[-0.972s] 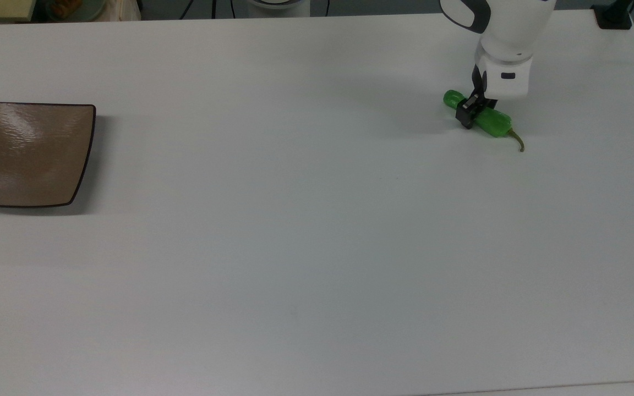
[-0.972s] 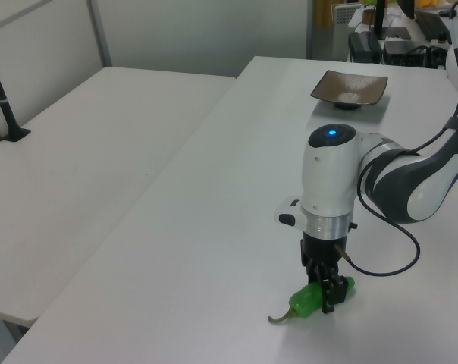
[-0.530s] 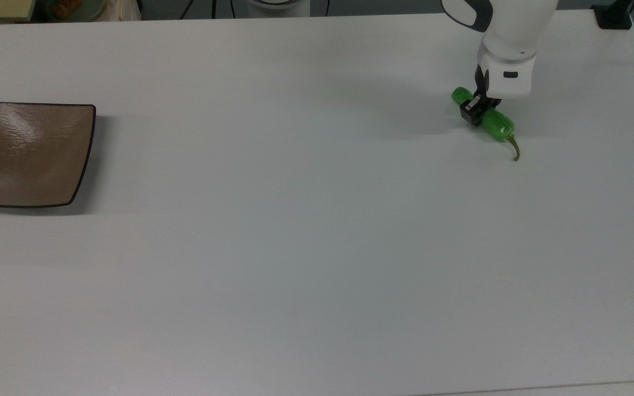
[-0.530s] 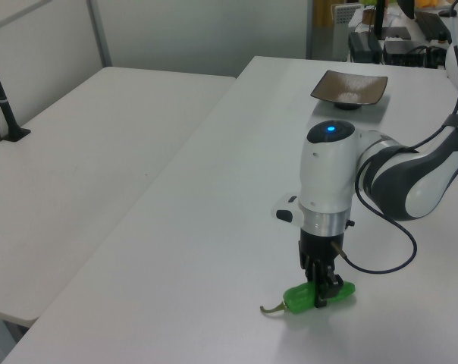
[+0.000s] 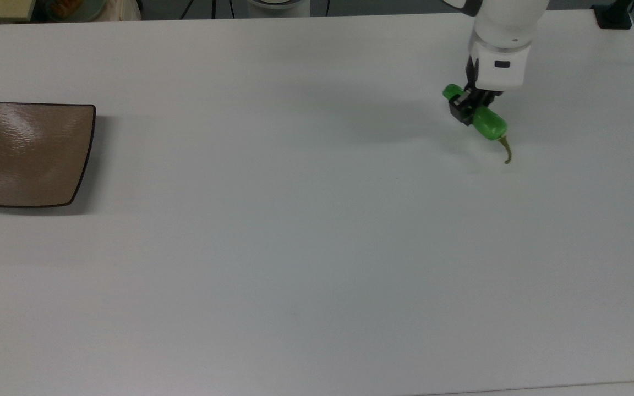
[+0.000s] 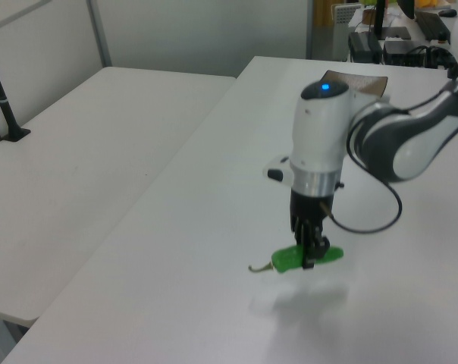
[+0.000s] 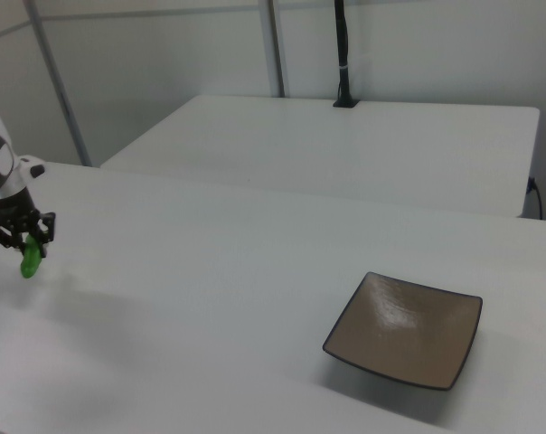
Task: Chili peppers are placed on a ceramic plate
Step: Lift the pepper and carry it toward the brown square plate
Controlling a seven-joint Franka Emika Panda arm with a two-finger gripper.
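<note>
My gripper (image 5: 469, 105) is shut on the green chili pepper (image 5: 487, 123), gripping it around its middle. The pepper hangs clear of the white table, its shadow lying below it, and its thin brownish stem points toward the top view's lower right. In the left view the gripper (image 6: 309, 254) holds the pepper (image 6: 290, 259) roughly level, stem to the left view's left. In the right view the gripper (image 7: 22, 237) and pepper (image 7: 28, 259) are at the far left. The square brown ceramic plate (image 5: 27, 153) lies empty at the top view's far left, and at the right view's lower right (image 7: 407, 328).
The white table (image 5: 295, 247) stretches bare between pepper and plate. A second white table (image 6: 85, 174) stands alongside, with a black post (image 6: 3, 106) on it. The arm's black cable (image 6: 384, 216) loops beside the wrist. Clutter sits beyond the table's far end (image 6: 381, 38).
The gripper has risen with the chili pepper in it, lifting it off the table, and shifted slightly toward the top view's left. The plate has not moved.
</note>
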